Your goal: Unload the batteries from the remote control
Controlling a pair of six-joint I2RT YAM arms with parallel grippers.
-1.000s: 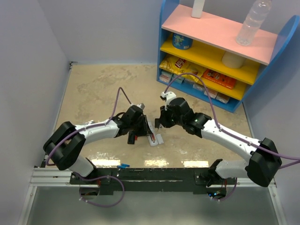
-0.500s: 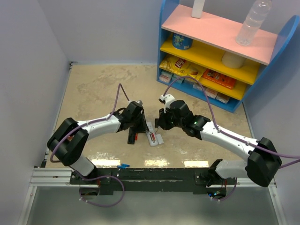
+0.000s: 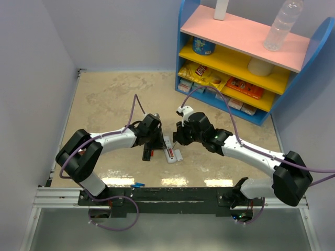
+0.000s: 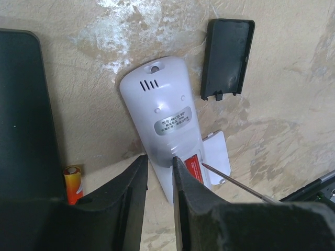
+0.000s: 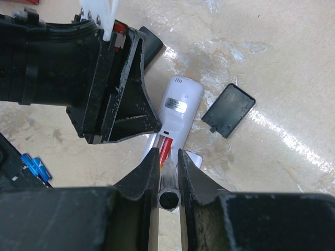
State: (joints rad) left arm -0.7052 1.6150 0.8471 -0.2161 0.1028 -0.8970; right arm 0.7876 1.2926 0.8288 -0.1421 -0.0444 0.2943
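Beige marbled tabletop [image 3: 110, 94] is enclosed by lilac walls [image 3: 120, 31]. The left fingers [image 4: 136, 183] are seen slightly parted over the face-down white plastic remote control [image 4: 162, 110], grasping nothing. The right fingers [image 5: 141, 172] are clenched on a thin clear-handled probe [image 5: 168, 175], pointed at the orange-red cylindrical battery [image 4: 193, 168] lodged in the remote's open compartment.

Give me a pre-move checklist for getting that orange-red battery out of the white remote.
1. Compartment open: ok. The orange-red battery is exposed in the white remote; the black cover plate lies apart beside it.
2. Tool grip: ok. The right pincer is shut on the thin metal probe.
3. Probe tip at the battery: ok. Whether it is under the cell: cannot tell.
4. Remote steadied: cannot tell. The left pincer is over its middle, jaws narrowly apart.
5. The loose orange battery is away from the work: ok.
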